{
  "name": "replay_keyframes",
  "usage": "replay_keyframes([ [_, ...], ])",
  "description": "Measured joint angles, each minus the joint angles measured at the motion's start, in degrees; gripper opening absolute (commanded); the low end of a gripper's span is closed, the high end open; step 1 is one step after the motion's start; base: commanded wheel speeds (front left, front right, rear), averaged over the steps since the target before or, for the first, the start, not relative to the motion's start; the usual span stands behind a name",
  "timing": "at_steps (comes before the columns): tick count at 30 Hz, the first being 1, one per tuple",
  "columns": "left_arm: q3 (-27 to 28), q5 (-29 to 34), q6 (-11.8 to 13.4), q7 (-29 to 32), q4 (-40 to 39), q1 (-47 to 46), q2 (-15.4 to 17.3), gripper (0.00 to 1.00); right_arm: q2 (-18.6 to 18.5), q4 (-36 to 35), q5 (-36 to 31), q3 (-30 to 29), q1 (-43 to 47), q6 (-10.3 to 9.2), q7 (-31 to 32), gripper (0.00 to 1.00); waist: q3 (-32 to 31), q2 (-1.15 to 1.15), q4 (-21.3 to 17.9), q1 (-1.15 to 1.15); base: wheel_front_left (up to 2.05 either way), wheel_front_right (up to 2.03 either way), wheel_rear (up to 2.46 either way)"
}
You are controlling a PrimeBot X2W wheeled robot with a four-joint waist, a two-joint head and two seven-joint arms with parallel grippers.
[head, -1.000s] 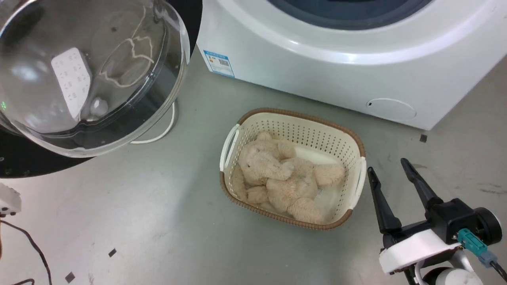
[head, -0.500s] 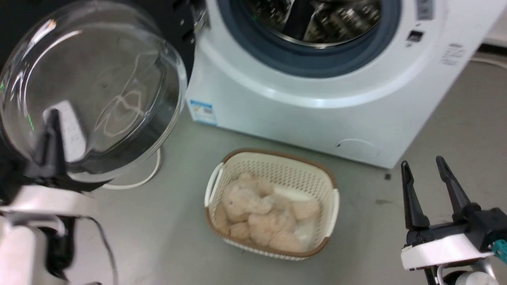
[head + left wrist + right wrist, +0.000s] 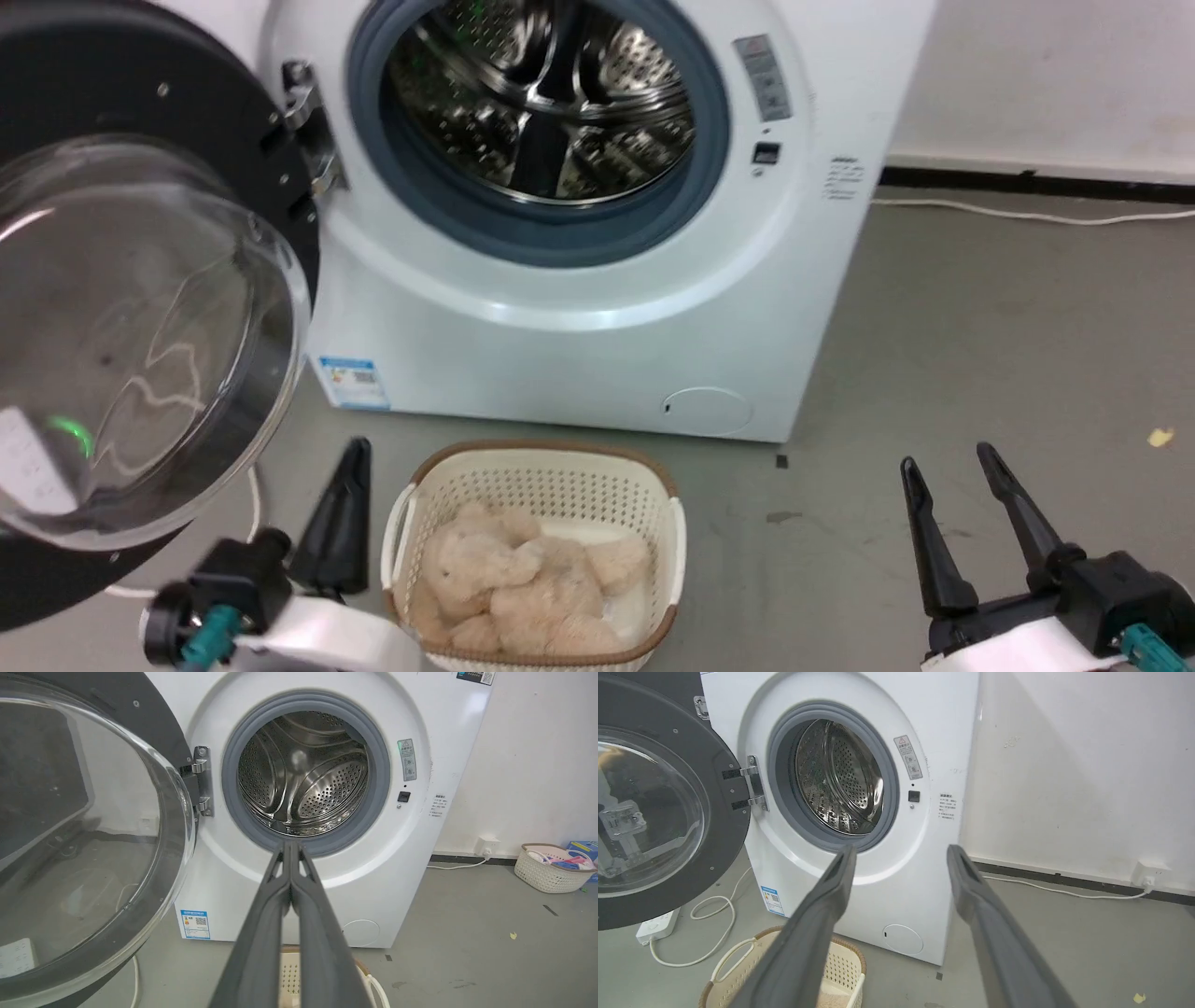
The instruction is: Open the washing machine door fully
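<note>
left of washing machine, black door open; left gripper pinched, right gripper wide.

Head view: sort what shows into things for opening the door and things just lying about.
For the job:
door, standing wide open
washing machine
hinge

Lying about:
basket
plush toy inside it
white cable
yellow scrap

The door is glossy black plastic around clear glass; the machine smooth white, its drum shiny perforated steel; the basket matt plastic, the toy plush.
</note>
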Motion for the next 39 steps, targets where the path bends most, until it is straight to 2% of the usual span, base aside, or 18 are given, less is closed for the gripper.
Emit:
replay_keyframes([
  [1, -1.55, 1.16, 1.09, -0.19, 0.56, 1.98, -0.94, 0.33, 0.00, -0.02, 0.42, 0.12, 0.85, 0.00, 0.00, 1.00, -0.87, 0.00, -1.35, 0.00, 0.00, 0.00, 0.00],
  [2, -2.10, 1.64, 1.43, -0.21, 0.88, 2.50, -1.18, 0.33, 0.00, -0.02, 0.45, 0.07, 0.96, 0.00, 0.00, 1.00, -1.09, 0.00, -1.63, 0.00, 0.00, 0.00, 0.00],
  [3, -2.66, 2.12, 1.72, -0.21, 1.18, 2.94, -1.38, 0.99, 0.00, -0.02, 0.54, 0.05, 1.05, 0.00, -0.01, 1.00, -1.28, 0.00, -1.84, 0.00, 0.00, 0.00, 0.00],
  [9, -4.70, 5.11, 4.37, -0.09, 2.81, 4.85, -1.87, 1.00, 0.00, 0.35, 1.04, -0.36, 1.93, 0.00, -0.49, 1.00, -1.93, 0.00, -2.29, 0.00, 0.00, 0.00, 0.00],
  [19, -4.76, 5.39, 5.86, -0.15, 4.53, 5.21, -2.22, 1.00, 0.00, 1.65, 1.45, -0.44, 2.53, 0.00, -0.94, 1.00, -2.06, 0.00, -1.96, 0.01, 0.00, 0.00, 0.00],
  [39, -4.27, 2.43, 5.57, 0.68, 3.60, 5.08, -1.99, 1.00, 0.00, 3.72, 0.91, -0.51, 2.74, 0.00, 0.02, 1.00, -1.40, 0.00, -1.76, 0.01, 0.00, 0.00, 0.00],
])
